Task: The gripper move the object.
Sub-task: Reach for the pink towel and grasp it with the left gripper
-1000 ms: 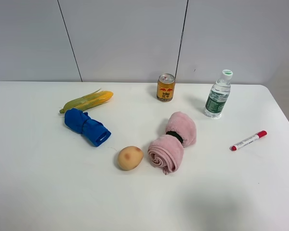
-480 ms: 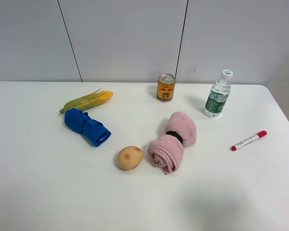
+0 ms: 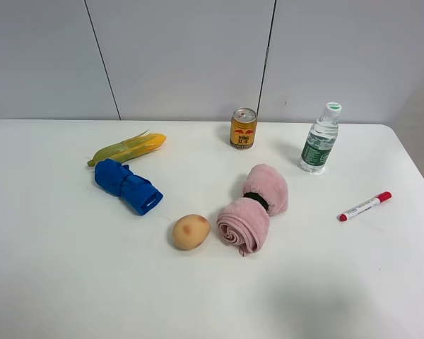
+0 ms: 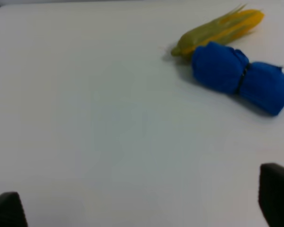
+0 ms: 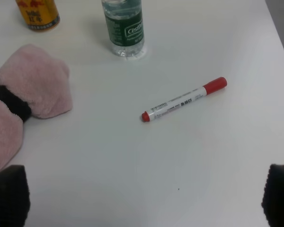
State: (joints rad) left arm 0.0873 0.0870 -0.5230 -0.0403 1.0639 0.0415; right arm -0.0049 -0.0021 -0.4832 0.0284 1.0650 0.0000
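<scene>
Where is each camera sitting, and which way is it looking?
Exterior high: up high, looking down at the table; no robot parts show.
Left wrist: on left arm, facing corn and blue cloth; left tool tips show.
Right wrist: on right arm, facing marker and bottle; right tool tips show.
Shared: the high view shows those four things too.

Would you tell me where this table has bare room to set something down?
Bare: the near strip before the tan potato and rolled pink towel; the left side beyond the blue rolled cloth and yellow corn cob; the gap between towel and red-capped marker. Crowded: potato beside towel.
</scene>
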